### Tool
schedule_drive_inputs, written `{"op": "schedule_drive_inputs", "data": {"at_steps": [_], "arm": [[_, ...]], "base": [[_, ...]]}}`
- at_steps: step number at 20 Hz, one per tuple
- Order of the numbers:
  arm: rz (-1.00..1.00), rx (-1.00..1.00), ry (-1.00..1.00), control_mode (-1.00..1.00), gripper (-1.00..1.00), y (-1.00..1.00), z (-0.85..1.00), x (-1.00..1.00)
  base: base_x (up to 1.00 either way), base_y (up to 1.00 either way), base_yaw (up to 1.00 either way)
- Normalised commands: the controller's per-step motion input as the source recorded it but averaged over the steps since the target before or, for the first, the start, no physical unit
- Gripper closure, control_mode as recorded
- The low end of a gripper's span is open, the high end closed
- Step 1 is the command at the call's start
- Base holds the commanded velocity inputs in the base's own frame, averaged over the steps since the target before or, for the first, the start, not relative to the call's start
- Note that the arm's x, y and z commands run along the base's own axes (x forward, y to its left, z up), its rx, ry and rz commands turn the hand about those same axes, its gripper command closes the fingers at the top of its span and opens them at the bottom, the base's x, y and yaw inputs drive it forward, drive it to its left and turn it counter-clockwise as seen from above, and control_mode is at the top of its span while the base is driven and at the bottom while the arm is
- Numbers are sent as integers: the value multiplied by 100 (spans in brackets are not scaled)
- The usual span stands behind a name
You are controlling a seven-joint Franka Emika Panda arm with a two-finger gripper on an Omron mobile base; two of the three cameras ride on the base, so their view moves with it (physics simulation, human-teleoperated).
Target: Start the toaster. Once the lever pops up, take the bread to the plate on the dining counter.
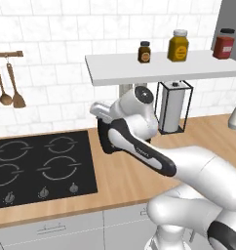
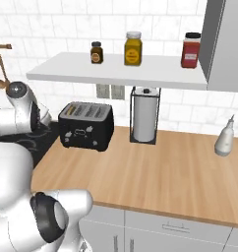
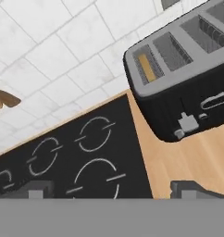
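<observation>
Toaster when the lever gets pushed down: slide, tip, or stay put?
Probably stays put: the toaster is boxy, low and wide, flat on the wood worktop. Tipping looks unlikely, since its lever sits low on the front. A slight slide is possible on that smooth-looking surface.

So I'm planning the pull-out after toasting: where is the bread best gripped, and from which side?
The bread stands on edge in the end slot of the toaster, the slot nearest the stovetop, with just its top edge exposed. Probably best to come straight down from above and pinch that top edge across its flat faces, since the slot walls hide everything else. The gripper is open.
</observation>
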Motion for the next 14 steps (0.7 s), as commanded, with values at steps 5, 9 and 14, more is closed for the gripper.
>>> {"op": "schedule_drive_inputs", "data": {"at_steps": [5,9,14], "arm": [[5,-26,0,-100,-100,-52,37,-3],[9,-20,0,-100,-100,-53,6,-28],[9,-8,-2,-100,-100,-55,0,-44]], "base": [[0,0,0],[0,0,0],[0,0,0]]}}
